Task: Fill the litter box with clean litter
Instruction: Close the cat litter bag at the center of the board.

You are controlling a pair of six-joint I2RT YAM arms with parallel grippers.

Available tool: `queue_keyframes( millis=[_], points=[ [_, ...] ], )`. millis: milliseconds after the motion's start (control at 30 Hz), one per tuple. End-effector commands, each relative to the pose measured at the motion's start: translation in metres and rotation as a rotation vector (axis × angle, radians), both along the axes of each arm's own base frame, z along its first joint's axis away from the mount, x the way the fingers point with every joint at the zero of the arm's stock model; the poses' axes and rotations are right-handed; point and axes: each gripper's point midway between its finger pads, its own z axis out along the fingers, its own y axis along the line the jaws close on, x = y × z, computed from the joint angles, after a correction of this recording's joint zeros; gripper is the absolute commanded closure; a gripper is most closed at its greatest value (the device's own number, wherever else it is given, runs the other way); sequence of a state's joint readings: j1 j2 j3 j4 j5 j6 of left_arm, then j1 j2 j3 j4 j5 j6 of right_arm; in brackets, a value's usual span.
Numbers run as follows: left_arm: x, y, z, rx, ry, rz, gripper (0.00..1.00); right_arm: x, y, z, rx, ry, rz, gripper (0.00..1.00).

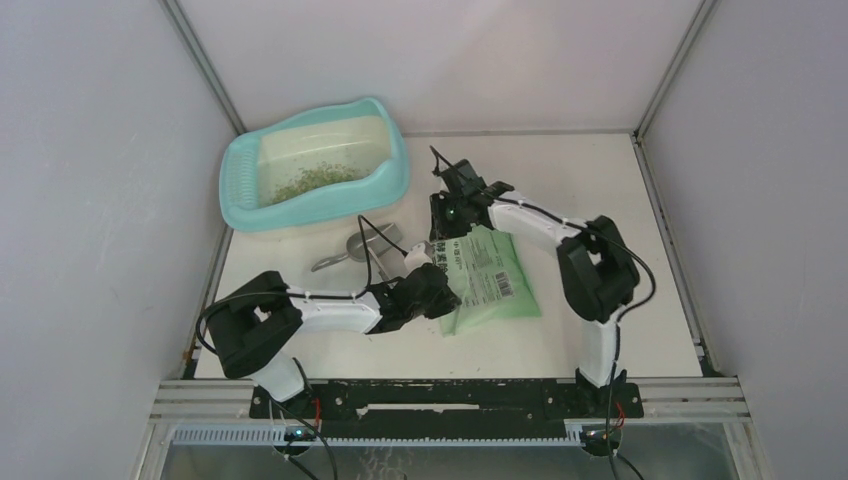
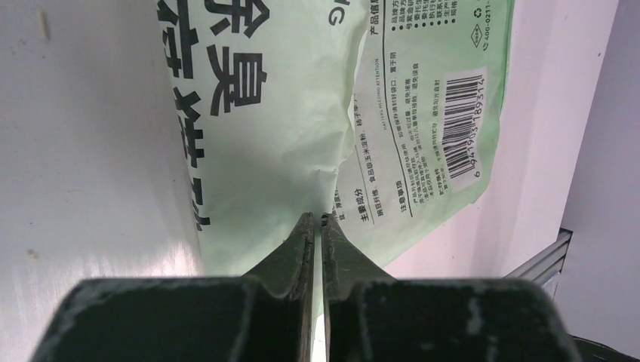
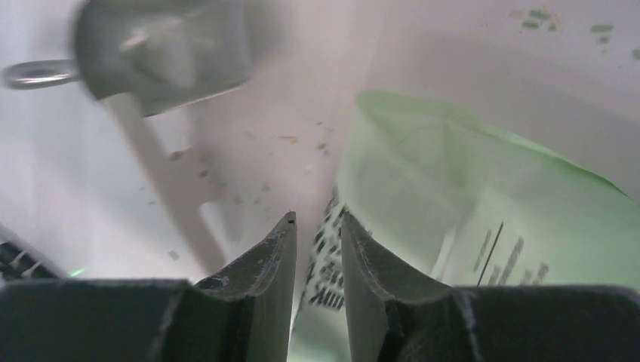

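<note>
The turquoise litter box (image 1: 395,175) stands at the back left, with a thin patch of green-beige litter (image 1: 312,181) on its cream floor. A flat green printed bag (image 1: 492,277) lies mid-table. My left gripper (image 1: 447,300) sits at the bag's near left edge. In the left wrist view its jaws (image 2: 317,219) are shut on a fold of the bag (image 2: 302,113). My right gripper (image 1: 443,238) is at the bag's far left corner. In the right wrist view its fingers (image 3: 317,219) are part open, with a printed edge of the bag (image 3: 483,196) between them.
A grey metal scoop (image 1: 357,249) lies on the table between the litter box and the bag, just left of my right gripper, and shows blurred in the right wrist view (image 3: 162,56). Stray granules (image 3: 256,162) dot the table near it. White walls enclose three sides.
</note>
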State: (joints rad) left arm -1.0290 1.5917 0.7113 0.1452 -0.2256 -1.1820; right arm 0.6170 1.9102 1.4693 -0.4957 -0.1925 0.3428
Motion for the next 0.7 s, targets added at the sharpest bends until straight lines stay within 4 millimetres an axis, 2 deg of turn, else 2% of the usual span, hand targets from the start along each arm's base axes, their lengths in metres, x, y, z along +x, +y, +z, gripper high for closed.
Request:
queue_keyframes(
  millis=[0, 133, 233, 300, 400, 533, 667],
  points=[
    [0.002, -0.010, 0.015, -0.052, -0.024, 0.004, 0.91, 0.002, -0.024, -0.053, -0.128, 0.134, -0.068, 0.65],
    [-0.001, -0.009, 0.012, -0.056, -0.016, 0.002, 0.91, -0.003, -0.048, -0.101, -0.256, 0.184, -0.123, 0.66],
    [-0.002, -0.006, 0.018, -0.071, -0.024, 0.005, 0.91, -0.003, -0.052, -0.106, -0.275, 0.166, -0.131, 0.66],
    [-0.002, 0.000, 0.031, -0.070, -0.047, 0.010, 0.91, -0.004, -0.049, -0.095, -0.252, 0.143, -0.124, 0.66],
    [0.003, 0.019, 0.059, -0.053, -0.100, 0.027, 0.89, -0.007, -0.040, -0.065, -0.216, 0.081, -0.093, 0.64],
    [0.010, 0.056, 0.091, -0.081, -0.150, 0.080, 0.85, -0.015, -0.024, -0.024, -0.175, -0.004, -0.024, 0.61],
    [0.015, 0.106, 0.089, -0.058, -0.161, 0.164, 0.83, -0.032, -0.002, -0.003, -0.093, -0.016, 0.074, 0.58]
  ],
)
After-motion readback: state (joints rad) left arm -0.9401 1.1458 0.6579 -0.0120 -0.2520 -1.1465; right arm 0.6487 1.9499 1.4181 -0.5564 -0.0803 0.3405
